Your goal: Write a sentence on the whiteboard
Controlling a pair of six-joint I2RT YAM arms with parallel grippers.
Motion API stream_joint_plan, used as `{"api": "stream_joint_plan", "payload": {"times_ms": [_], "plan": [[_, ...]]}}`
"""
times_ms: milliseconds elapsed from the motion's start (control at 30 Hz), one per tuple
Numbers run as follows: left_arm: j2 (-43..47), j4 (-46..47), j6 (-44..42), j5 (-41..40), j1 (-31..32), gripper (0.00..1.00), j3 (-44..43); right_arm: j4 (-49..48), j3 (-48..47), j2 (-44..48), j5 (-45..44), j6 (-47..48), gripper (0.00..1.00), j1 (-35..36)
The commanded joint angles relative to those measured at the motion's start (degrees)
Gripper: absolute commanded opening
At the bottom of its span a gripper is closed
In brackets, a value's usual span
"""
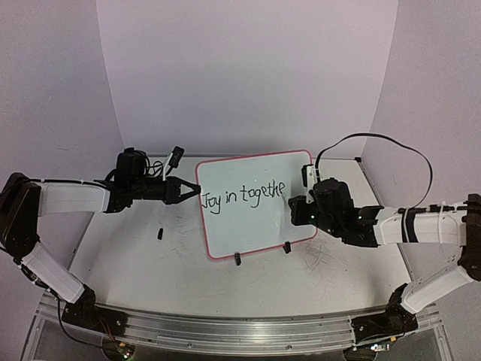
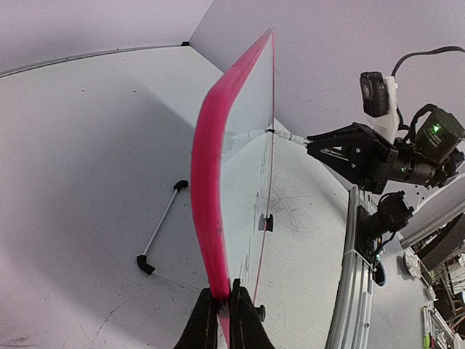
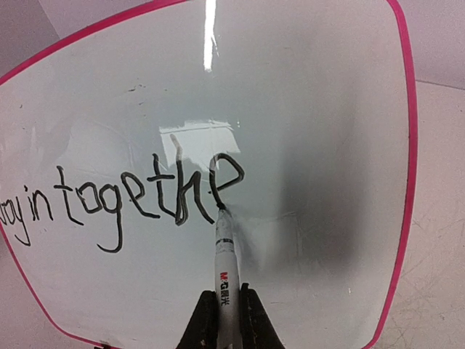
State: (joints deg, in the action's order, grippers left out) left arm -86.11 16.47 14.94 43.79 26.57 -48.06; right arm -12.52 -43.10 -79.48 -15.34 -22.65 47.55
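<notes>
A small whiteboard (image 1: 255,207) with a red-pink rim stands on its two black clip feet (image 1: 237,259) at the middle of the scuffed white bench (image 1: 150,274), between two robot arms and facing their bases. The left end effector (image 1: 194,192) is clamped on the board's left edge, and the left wrist view shows its two black fingers (image 2: 207,320) pressed on either side of the pink rim, with the board seen nearly edge-on. The right end effector (image 3: 225,294) is closed around the barrel of a white marker (image 3: 225,254), which carries a red "M&G" logo above small Chinese characters that are too small to read. The marker's black tip touches the board at the foot of the last letter written. In black, uneven handwriting the board reads "Joy in togethe" in a single line across its middle, the final "h" and "e" crowded together; the right part of the board is bare. A strip of ceiling light reflects near the board's top edge. A thin grey rod with black ends (image 2: 161,227) lies on the bench behind the board, joined to it. A black cable (image 1: 391,143) loops above the right arm, and a grooved aluminium rail (image 1: 225,327) runs along the near edge of the bench, where both arm bases are bolted.
</notes>
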Motion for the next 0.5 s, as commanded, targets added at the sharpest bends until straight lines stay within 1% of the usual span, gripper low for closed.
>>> {"api": "stream_joint_plan", "payload": {"times_ms": [0, 100, 233, 467], "plan": [[0.7, 0.3, -2.4, 0.7, 1.0, 0.0, -2.6, 2.7, 0.5, 0.7, -1.7, -0.6, 0.0, -0.3], [0.7, 0.2, -2.4, 0.7, 1.0, 0.0, -2.5, 2.5, 0.4, 2.5, -3.4, 0.1, 0.0, -0.2], [0.8, 0.2, -2.4, 0.7, 1.0, 0.0, -2.5, -4.6, 3.3, 7.7, -0.7, 3.3, 0.0, -0.4], [0.9, 0.1, -2.5, 0.7, 1.0, 0.0, -2.4, -4.3, 0.3, 4.3, 0.7, 4.6, 0.0, -1.9]]}}
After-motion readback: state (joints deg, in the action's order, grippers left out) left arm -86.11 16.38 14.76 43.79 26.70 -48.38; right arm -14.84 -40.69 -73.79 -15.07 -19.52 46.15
